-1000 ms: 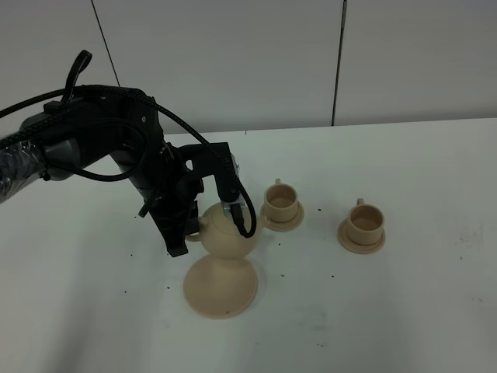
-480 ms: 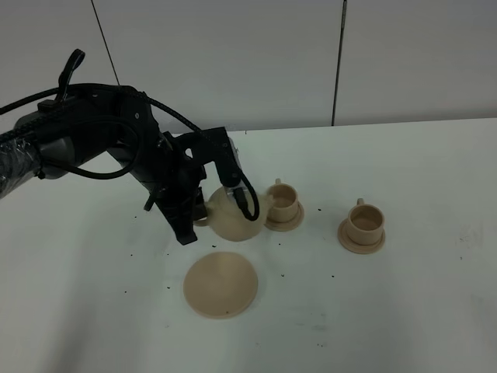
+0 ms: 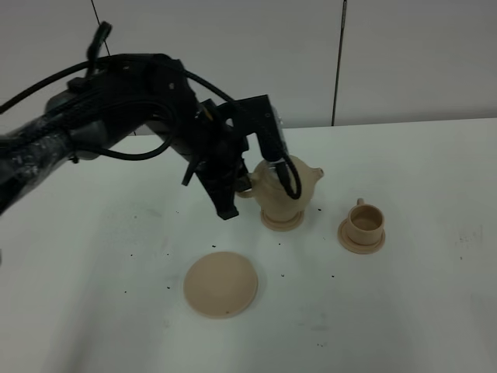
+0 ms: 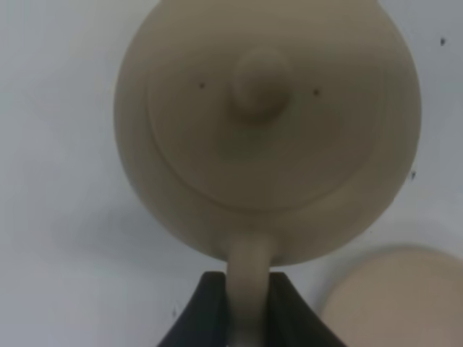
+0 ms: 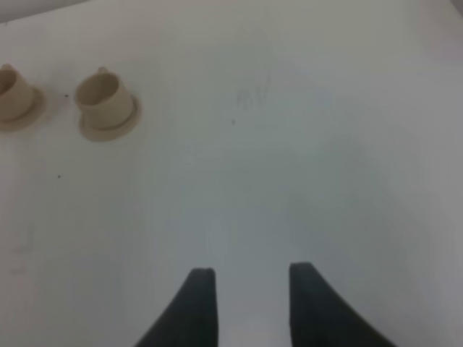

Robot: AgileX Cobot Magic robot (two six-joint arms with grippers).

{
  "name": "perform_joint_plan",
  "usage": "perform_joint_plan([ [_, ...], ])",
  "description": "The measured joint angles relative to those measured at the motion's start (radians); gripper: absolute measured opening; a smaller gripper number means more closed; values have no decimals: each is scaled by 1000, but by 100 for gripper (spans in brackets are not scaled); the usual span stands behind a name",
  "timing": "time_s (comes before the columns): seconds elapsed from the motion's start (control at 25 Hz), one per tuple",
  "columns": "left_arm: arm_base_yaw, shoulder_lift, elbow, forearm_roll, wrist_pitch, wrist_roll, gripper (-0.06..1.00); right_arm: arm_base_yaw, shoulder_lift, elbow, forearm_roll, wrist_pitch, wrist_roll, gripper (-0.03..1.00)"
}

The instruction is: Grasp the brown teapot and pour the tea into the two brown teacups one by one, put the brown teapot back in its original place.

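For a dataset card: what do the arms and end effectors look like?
The left arm is black, its rear section wrapped in shiny film, with black cables looping along it. The left end effector and right end effector have dark tapered fingers.

White table (image 3: 404, 311), three cameras: one high, looking down; one on each wrist.
Left wrist view sits close, brown teapot (image 4: 268, 130) just ahead of its jaws; right wrist view sees a teacup (image 5: 103, 97) far ahead of its jaws. The high view shares both.
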Motion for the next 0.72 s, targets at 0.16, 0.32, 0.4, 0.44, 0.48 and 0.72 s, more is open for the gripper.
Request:
perform_joint_plan([
  [0.16, -22, 80, -95, 2, 35, 0, 17, 0, 0, 0, 0, 0, 0, 24],
  [0.32, -38, 147, -177, 5, 45, 0, 17, 0, 0, 0, -1, 0, 0, 24],
  [0.4, -46, 170, -209, 16, 45, 1, 17, 0, 0, 0, 0, 0, 0, 24],
  [0.44, -50, 176, -218, 27, 43, 2, 17, 0, 0, 0, 0, 0, 0, 24],
  [0.48, -55, 180, -220, 39, 42, 8, 17, 0, 0, 0, 0, 0, 0, 24],
  [0.72, -75, 189, -225, 90, -7, 23, 17, 0, 0, 0, 0, 0, 0, 24],
])
